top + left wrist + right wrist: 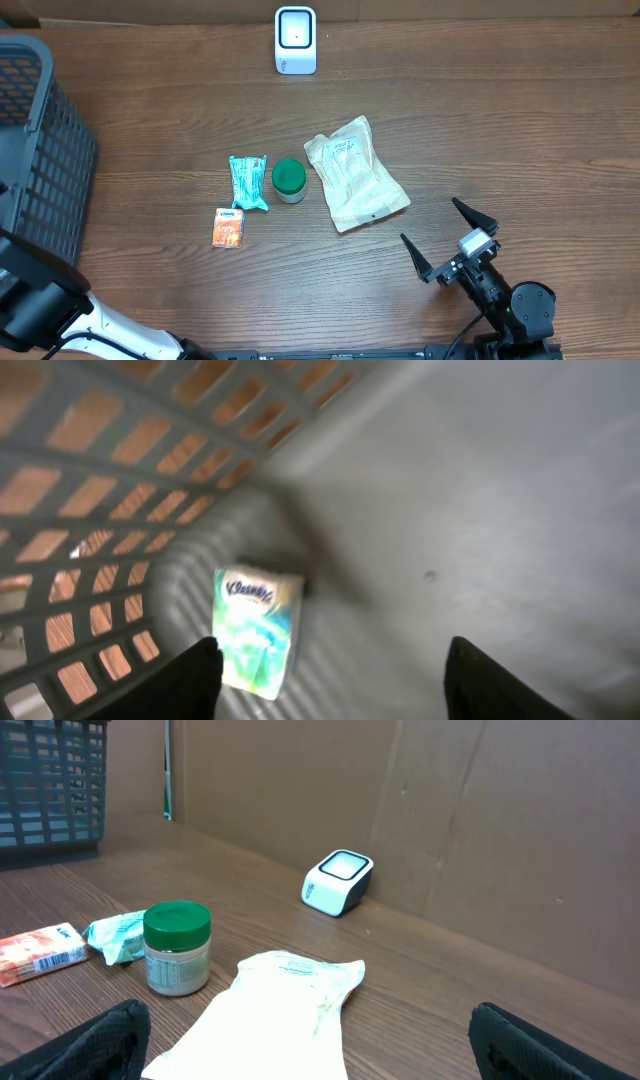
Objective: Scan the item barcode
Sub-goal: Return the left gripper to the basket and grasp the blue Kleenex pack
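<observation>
Seen from the left wrist, my left gripper (335, 682) is inside the dark plastic basket (120, 450), open, with its black fingers (195, 678) wide apart. A small Kleenex tissue pack (256, 630) lies loose on the basket floor by the left finger; the view is blurred. The white barcode scanner (295, 40) stands at the table's far edge. My right gripper (427, 217) hovers open at the front right, empty, with a white pouch (270, 1020) lying ahead of it.
On the wooden table lie the white pouch (355, 172), a green-lidded jar (289, 181), a teal packet (248, 181) and a small orange pack (229, 227). The basket (40, 150) fills the left edge. A cardboard wall (450, 820) backs the table.
</observation>
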